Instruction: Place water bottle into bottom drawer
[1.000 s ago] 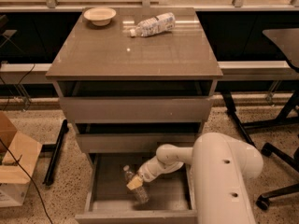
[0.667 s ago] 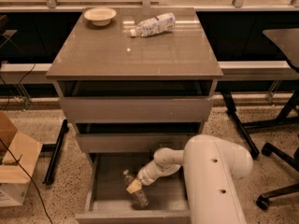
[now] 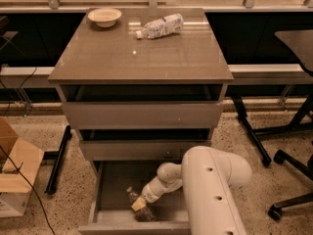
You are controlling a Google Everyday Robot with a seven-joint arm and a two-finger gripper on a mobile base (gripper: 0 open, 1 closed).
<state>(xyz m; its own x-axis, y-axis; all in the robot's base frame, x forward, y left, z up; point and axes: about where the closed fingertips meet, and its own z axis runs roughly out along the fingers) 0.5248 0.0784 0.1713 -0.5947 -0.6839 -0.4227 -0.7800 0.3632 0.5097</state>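
The bottom drawer (image 3: pixel 105 217) of the grey-brown cabinet is pulled open, grey inside. The water bottle (image 3: pixel 133 196), small and clear, is held in my gripper inside the drawer, its cap end toward the back left. My gripper (image 3: pixel 139 204) reaches down into the drawer from the white arm (image 3: pixel 210 180) and sits right over the bottle's middle. The bottle's lower end shows just in front of the gripper. The gripper still holds the bottle.
On the cabinet top lie a white-and-blue labelled bottle (image 3: pixel 160 26) and a cream bowl (image 3: pixel 104 16). A cardboard box (image 3: pixel 14 173) stands at the left. Chair legs and a castor (image 3: pixel 281 155) are at the right. The two upper drawers stand slightly open.
The arm has shifted a little lower and leftward inside the drawer; the bottle has moved down along with the gripper.
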